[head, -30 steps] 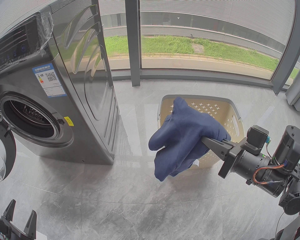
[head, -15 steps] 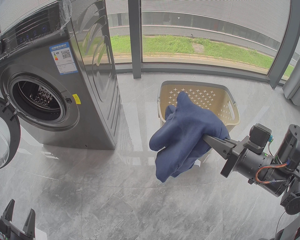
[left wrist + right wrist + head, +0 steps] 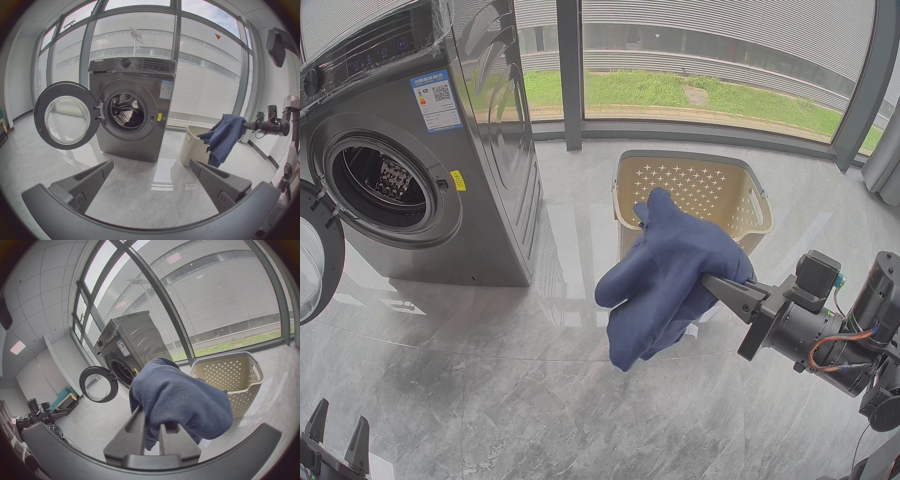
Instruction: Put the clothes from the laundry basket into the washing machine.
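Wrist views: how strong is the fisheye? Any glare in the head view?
Left wrist view: heavy fisheye, the window frames bow and the corners go dark; the washing machine sits mid-frame, little bent. Right wrist view: same bowing, and the blue garment in the right tool covers the centre. Head view: the floor is glossy and throws back pale daylight streaks beside the laundry basket.

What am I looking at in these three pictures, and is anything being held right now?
It is a two-armed robot on wheels. One picture looks down from its head; the other two come from cameras on its wrists. On the floor stand a washer, its door swung open, and a basket. The right tool is shut on a blue garment, held in the air near the basket. The left tool is open and empty, facing the washer.
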Motion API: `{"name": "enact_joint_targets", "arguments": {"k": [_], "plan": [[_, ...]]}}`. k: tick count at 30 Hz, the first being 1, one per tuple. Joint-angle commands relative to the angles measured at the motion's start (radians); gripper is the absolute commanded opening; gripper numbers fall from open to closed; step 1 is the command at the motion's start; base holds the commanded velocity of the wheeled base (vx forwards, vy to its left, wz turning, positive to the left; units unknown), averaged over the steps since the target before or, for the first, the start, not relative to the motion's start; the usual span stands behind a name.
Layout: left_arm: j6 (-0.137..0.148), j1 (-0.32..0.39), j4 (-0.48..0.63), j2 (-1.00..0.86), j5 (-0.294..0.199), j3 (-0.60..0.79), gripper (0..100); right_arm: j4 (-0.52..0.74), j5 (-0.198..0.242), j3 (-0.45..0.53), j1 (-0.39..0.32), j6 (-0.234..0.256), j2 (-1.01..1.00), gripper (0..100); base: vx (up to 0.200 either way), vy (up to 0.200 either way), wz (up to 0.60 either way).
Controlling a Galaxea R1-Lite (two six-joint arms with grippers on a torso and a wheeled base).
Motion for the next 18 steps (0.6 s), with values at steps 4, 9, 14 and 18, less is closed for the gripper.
{"name": "enact_joint_targets", "arguments": {"k": [4,9,14,18], "plan": [[0.054,0.003,0.013,-0.016,0.085,0.018,100,0.0,0.001,0.0,0.001,0.003,0.001,0,0.0,0.2,0.0],[0.062,0.004,0.042,-0.016,0.06,0.013,100,0.0,0.001,0.004,0.001,0.002,0.002,0,0.0,0.2,0.0],[0.062,0.001,0.042,-0.016,0.06,0.012,100,0.0,0.001,0.006,0.001,0.003,0.001,0,0.0,0.2,0.0],[0.06,0.0,0.048,-0.016,0.058,0.01,100,0.0,0.001,0.004,0.001,0.002,-0.001,0,0.0,0.2,0.0]]}}
